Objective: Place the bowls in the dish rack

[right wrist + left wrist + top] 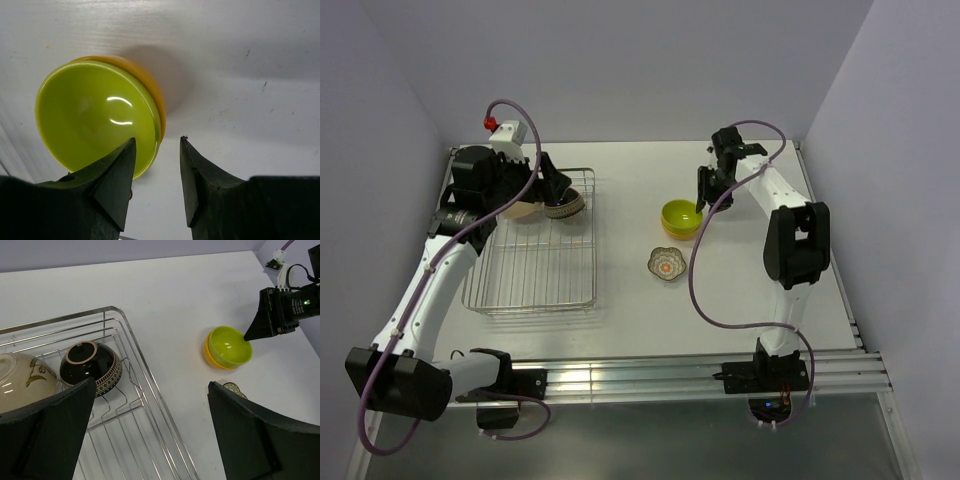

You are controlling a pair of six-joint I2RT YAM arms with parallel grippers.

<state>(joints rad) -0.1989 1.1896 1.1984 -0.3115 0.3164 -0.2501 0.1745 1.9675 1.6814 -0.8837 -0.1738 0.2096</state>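
The silver wire dish rack (pixel 535 272) lies at the left. A white bowl (pixel 20 382) and a dark brown bowl (pixel 90 367) rest tilted at its far end. My left gripper (pixel 558 188) hovers over them, open and empty; in the left wrist view it (pixel 150 385) spans the rack's right rim (pixel 157 390). The lime-green bowl (pixel 681 216) sits nested in the orange bowl (pixel 150 85) on the table. My right gripper (pixel 157 142) is open at the green bowl's (pixel 95 115) right rim, one finger over the bowl, the other outside. The small scalloped bowl (pixel 666 263) stands alone nearer the front.
White table (pixel 760 290) with purple walls at the back and both sides. The right arm's cable (pixel 695 280) loops down beside the scalloped bowl. The near half of the rack holds no bowls.
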